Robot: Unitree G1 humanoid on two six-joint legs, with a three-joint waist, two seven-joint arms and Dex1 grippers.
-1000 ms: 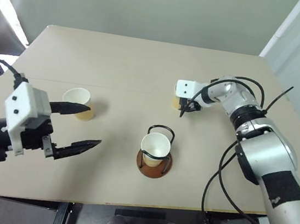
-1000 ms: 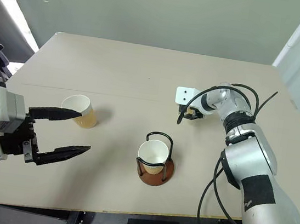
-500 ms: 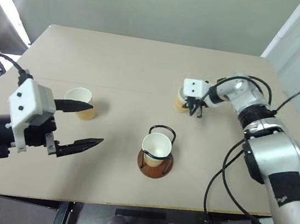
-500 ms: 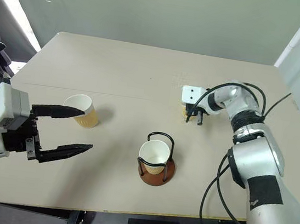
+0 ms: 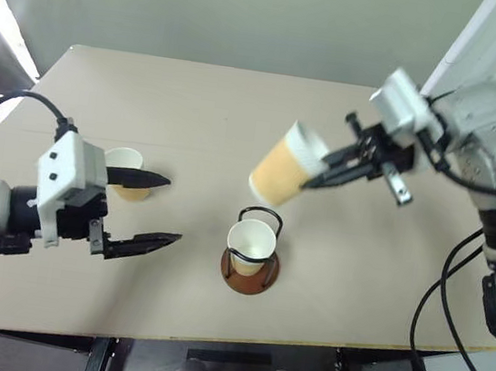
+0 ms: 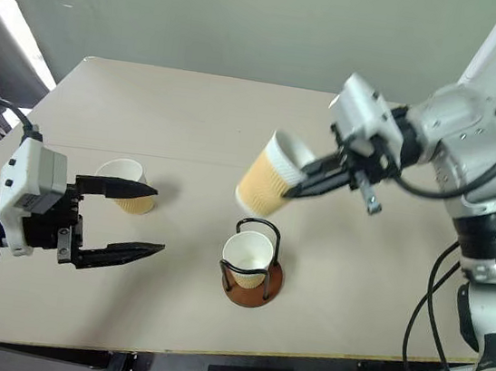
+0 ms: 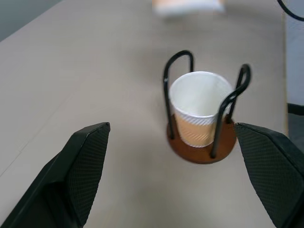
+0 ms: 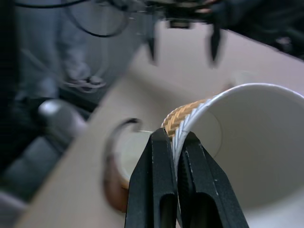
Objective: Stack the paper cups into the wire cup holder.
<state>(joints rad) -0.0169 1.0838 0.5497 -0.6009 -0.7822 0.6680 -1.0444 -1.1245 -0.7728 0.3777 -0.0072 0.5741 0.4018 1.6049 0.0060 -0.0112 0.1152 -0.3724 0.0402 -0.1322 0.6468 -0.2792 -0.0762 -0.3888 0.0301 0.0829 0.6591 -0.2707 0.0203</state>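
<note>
In the head views, the right gripper (image 5: 315, 180) sits in the upper right of the frame, its two black fingers pinched shut on the rim wall of a paper cup (image 5: 284, 164). One finger is inside the lip and the other outside, as the right wrist view shows close up. That lifted cup hangs in the air, tilted, its white mouth turned up and toward the right of the frame and its tan body slanting down to the left. It is above the beige table (image 5: 196, 96), just up from the wire cup holder (image 5: 252, 257).

The holder stands at the lower centre of the frame, a reddish-brown disc with black wire loops. A second cup (image 5: 249, 243) stands upright inside the loops, mouth up.

The third cup (image 5: 128, 173) stands on the table at centre left. The left gripper (image 5: 153, 211) is at the lower left, its jaws spread wide with nothing between them. Its upper finger crosses in front of that cup's rim in the left eye view. Whether it touches the cup is hard to judge from this angle; it seems to be nearer the camera than the cup. In the left wrist view, the two open fingers frame the holder and its cup from a distance.
</note>
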